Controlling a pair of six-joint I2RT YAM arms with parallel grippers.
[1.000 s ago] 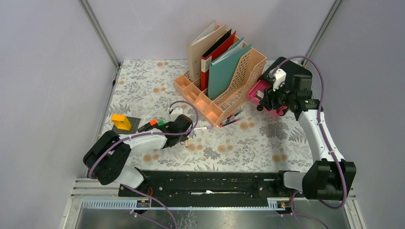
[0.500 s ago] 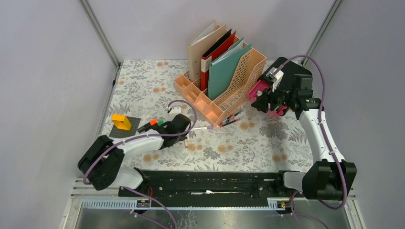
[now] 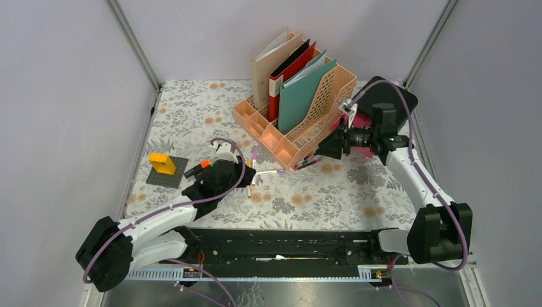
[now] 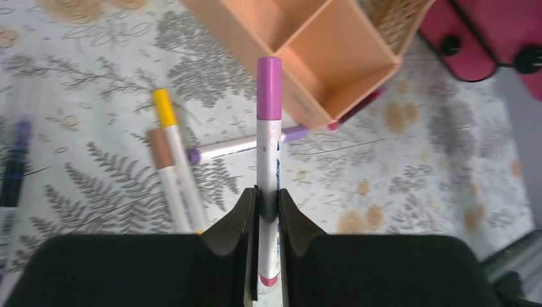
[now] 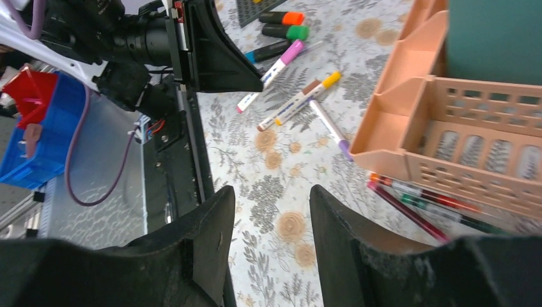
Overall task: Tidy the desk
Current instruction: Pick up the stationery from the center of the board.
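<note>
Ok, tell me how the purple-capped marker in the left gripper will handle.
The marker looks stiff and light: a slim plastic barrel, straight in the left gripper. Smooth and round, it may pivot, pinched near its tail. Dropped flat, it would probably roll.

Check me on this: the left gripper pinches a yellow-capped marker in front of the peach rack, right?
Not quite: the marker that the left gripper pinches before the peach rack has a purple cap, as the left wrist view shows. The yellow-capped marker lies loose on the desk.
</note>
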